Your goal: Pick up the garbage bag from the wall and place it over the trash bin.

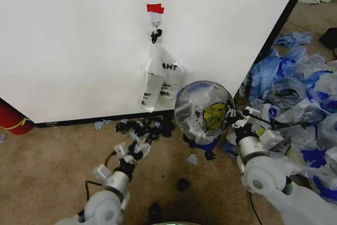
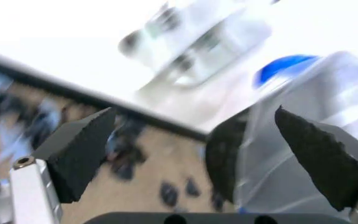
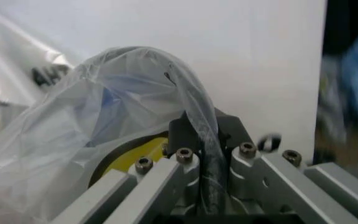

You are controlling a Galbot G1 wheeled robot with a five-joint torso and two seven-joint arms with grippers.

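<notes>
Down by the wall [image 1: 79, 51], your right tool [image 1: 235, 118] pinches the garbage bag [image 1: 204, 110] rim; it's flimsy and slippery, so grip doubled film. Left tool [image 1: 131, 151] is spread.

One white wall [image 1: 79, 51] carries one metal hook [image 1: 155, 23] and one piece of red tape [image 1: 155, 8]. One narrow white bag [image 1: 160, 77] hangs there. One garbage bag [image 1: 202, 111] covers one trash bin [image 2: 225, 163]. Two hands show: left hand [image 1: 134, 151], right hand [image 1: 237, 118]. One red cylinder [image 1: 13, 118] stands at the edge.

Garbage bag [image 1: 204, 111] over trash bin [image 1: 202, 142], before wall [image 1: 79, 40]
</notes>
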